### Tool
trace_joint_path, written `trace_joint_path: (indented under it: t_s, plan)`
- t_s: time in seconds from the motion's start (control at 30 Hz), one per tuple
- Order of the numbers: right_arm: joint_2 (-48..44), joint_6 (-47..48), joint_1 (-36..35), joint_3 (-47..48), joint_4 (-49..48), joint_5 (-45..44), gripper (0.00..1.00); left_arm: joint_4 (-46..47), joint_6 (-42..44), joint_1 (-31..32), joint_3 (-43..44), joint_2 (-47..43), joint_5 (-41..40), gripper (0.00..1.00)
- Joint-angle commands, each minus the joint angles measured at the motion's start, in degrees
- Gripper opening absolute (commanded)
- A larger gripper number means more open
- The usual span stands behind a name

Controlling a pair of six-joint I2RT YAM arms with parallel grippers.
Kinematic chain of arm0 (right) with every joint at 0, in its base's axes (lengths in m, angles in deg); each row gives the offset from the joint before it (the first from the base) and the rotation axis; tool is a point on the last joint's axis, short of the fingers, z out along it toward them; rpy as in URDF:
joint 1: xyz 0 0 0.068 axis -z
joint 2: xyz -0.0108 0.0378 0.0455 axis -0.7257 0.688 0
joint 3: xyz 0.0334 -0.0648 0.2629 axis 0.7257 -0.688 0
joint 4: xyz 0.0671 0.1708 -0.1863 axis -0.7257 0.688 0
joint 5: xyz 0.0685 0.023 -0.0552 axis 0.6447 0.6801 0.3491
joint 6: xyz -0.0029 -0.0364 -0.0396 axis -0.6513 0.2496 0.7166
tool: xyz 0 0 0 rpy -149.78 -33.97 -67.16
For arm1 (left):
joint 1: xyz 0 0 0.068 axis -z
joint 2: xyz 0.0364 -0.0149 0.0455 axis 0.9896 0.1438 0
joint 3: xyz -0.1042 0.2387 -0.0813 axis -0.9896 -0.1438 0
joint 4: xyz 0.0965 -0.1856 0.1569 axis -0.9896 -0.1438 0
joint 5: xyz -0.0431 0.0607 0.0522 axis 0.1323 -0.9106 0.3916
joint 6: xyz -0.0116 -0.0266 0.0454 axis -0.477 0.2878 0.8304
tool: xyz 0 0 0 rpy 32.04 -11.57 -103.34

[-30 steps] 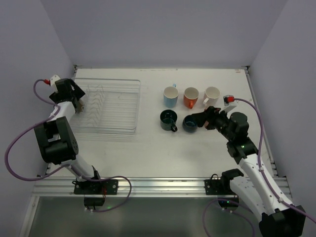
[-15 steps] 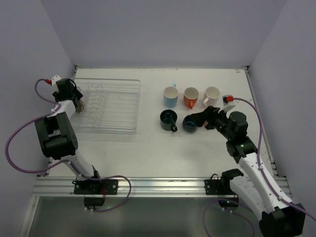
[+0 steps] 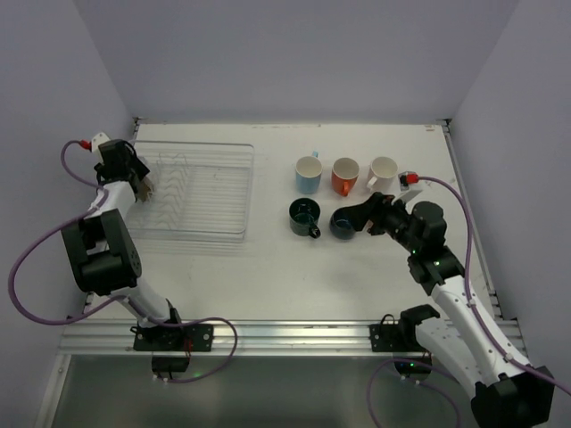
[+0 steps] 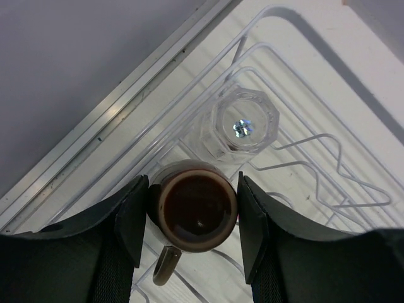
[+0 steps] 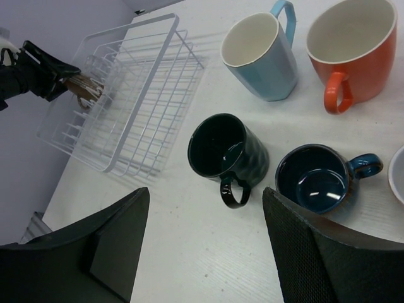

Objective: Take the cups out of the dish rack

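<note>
The left end effector (image 4: 192,202) clamps the small dark brown cup (image 4: 197,213), and lifting could topple the clear faceted glass (image 4: 243,123) just beside it

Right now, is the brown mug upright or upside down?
Upside down: the brown mug shows its base to the left wrist camera.

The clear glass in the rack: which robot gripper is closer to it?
Left. The left gripper clasps the small brown cup right beside the clear glass in the dish rack; the right gripper is across the table, open by the teal mug.
</note>
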Motion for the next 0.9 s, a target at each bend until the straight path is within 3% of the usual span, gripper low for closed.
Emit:
trace_joint_path:
  t_s: [0.0, 0.2, 0.5, 0.67, 0.87]
  plan:
    - [-0.33, -1.63, -1.54, 3.38, -2.25, 1.58, 0.75, 1.76, -1.73, -0.09, 1.62, -6.48, 0.82, 0.04]
    - [1.51, -3.64, -8.39, 6.81, -2.86, -0.53, 0.75, -0.80, -5.15, -0.09, 1.18, -10.87, 4.42, 0.00]
    - [10.56, -10.16, -16.48, 10.32, -12.97, 3.86, 0.75, -2.20, -12.10, 2.28, -5.93, -25.28, 12.34, 0.00]
    - [13.02, -12.17, -22.81, 9.80, -22.62, 0.96, 0.75, -1.94, -16.74, 5.27, -10.06, -36.96, 20.67, 0.00]
    - [21.10, -15.43, -25.63, 12.69, -34.85, 3.58, 0.77, 7.53, -28.61, 11.60, -17.71, -48.40, 34.03, 0.00]
